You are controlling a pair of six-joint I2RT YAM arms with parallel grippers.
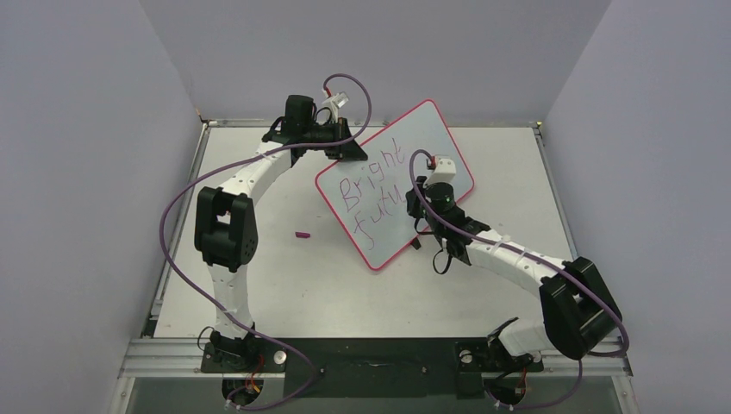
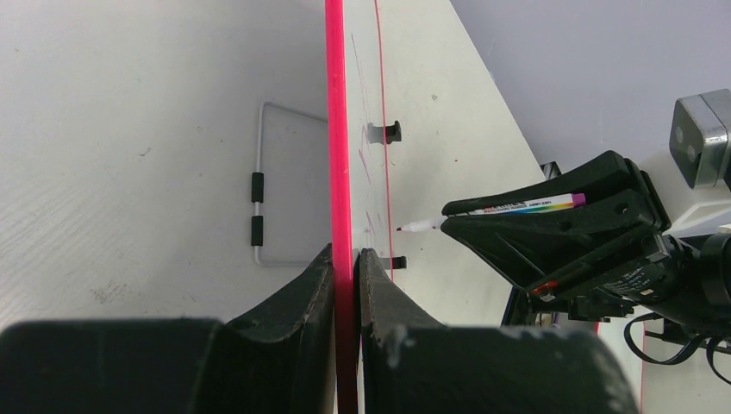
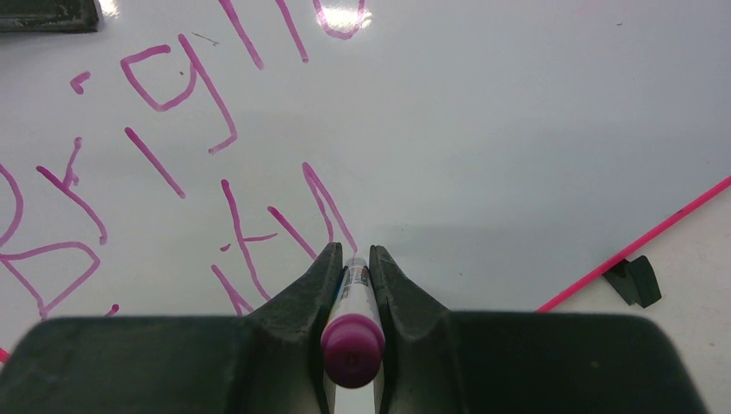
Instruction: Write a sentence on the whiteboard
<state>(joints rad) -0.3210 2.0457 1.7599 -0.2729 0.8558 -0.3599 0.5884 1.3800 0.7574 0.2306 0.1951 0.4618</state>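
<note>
The whiteboard (image 1: 435,142), white with a pink-red frame, stands tilted on the table. My left gripper (image 1: 343,148) is shut on its upper left edge; in the left wrist view the fingers (image 2: 345,255) pinch the pink frame (image 2: 336,129). My right gripper (image 1: 421,212) is shut on a magenta marker (image 3: 352,345), whose tip is at the board face (image 3: 517,129). The marker also shows in the left wrist view (image 2: 509,208). The sentence (image 1: 371,185) reads "Bright" and, below it, "futu" in magenta; part of it shows in the right wrist view (image 3: 172,112).
A small magenta marker cap (image 1: 303,233) lies on the table left of the board. A black clip (image 3: 634,280) sits at the board's edge. A wire stand (image 2: 259,190) shows behind the board. Purple walls enclose the table.
</note>
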